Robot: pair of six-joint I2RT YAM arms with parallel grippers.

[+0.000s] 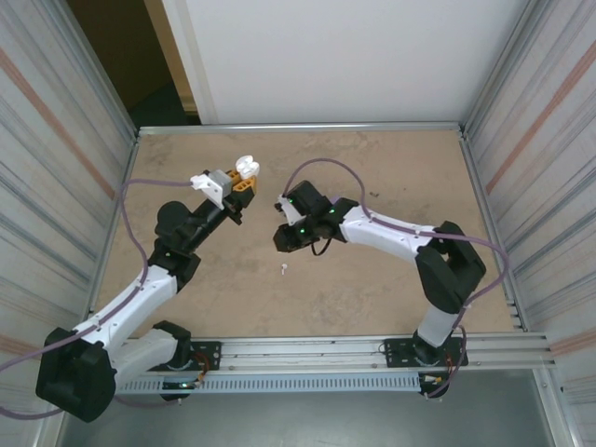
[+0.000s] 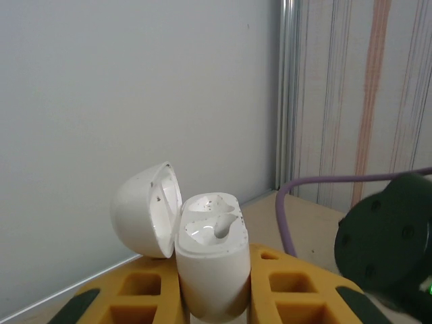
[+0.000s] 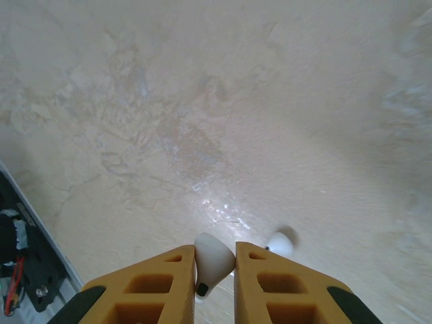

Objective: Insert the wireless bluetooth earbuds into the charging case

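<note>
A white charging case (image 2: 210, 270) stands upright between my left gripper's (image 2: 212, 297) yellow fingers, its lid (image 2: 145, 209) hinged open to the left and both sockets empty. From above, that case (image 1: 247, 169) is held up over the table's far middle by the left gripper (image 1: 240, 180). My right gripper (image 3: 214, 270) is shut on a white earbud (image 3: 213, 260), held above the table. A second white earbud (image 3: 280, 244) lies on the table just beyond the right finger; the overhead camera has it as a small white earbud (image 1: 283, 270) below the right gripper (image 1: 284, 237).
The tan table (image 1: 372, 177) is fenced by metal rails and striped walls. A purple cable (image 2: 297, 196) and the right arm's dark body (image 2: 388, 236) sit to the right of the case. A rail with wiring (image 3: 20, 250) runs along the left edge under the right wrist.
</note>
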